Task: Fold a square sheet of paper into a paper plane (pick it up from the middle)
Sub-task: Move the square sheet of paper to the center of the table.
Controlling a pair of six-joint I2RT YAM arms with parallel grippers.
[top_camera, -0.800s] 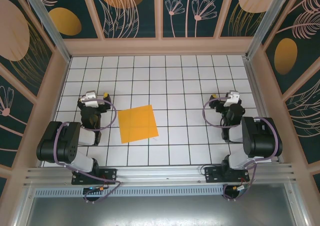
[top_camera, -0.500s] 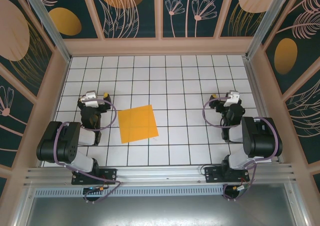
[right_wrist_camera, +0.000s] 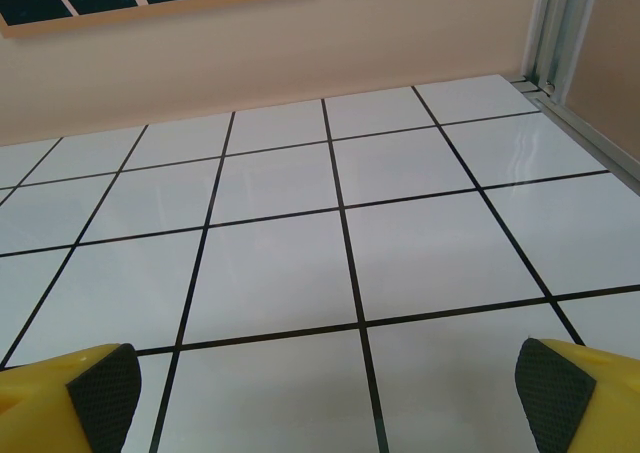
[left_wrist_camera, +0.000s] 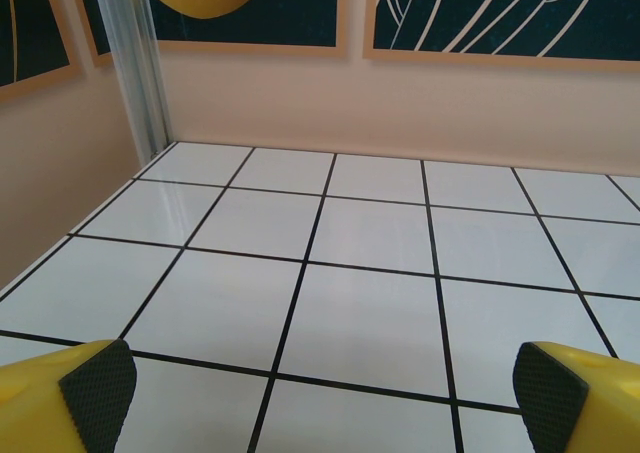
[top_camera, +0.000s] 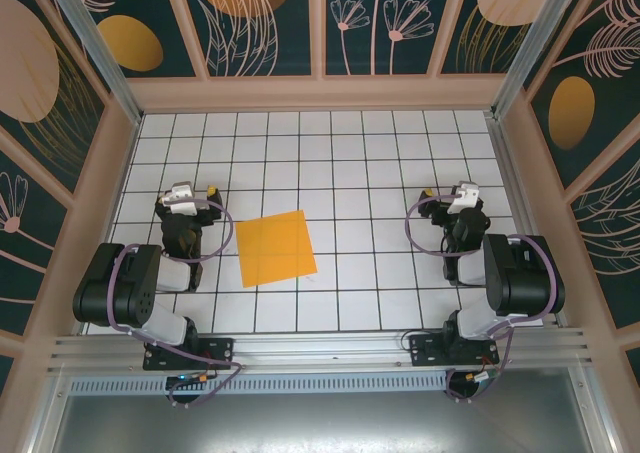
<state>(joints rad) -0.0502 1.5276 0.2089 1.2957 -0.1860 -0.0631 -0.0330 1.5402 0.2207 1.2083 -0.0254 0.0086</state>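
Left end effector (top_camera: pixel 188 195): it sits on the left side of the counter (top_camera: pixel 350 143), low over the tiles. Its jaws are spread wide and hold nothing. In the left wrist view its dark pads (left_wrist_camera: pixel 98 383) stand at opposite edges with bare tile between them.
Sheet of paper (top_camera: pixel 275 248): an orange-yellow square lying flat with no crease visible, turned slightly against the grid. It is near your left end effector, on that one's right, and well apart from the other one. It lies nearer the front edge than the back wall, and nothing touches it.
Right end effector (top_camera: pixel 455 195): it sits on the right side of the counter. Its jaws are also wide and empty, with bare tile ahead in its wrist view.
Step in hand: by my reading you are at the very start. The sheet is unfolded and not yet picked up, and both arms are parked to either side of it.
Next move: you likely need to bring one end effector over the sheet, probably the left since it is closer. Aim at the sheet's middle, as the task asks, not at an edge.
What it calls for: thin paper lying flat gives the pads little to catch. Expect to press down and pinch up a ridge at the centre, and keep the other arm ready to steady the sheet.
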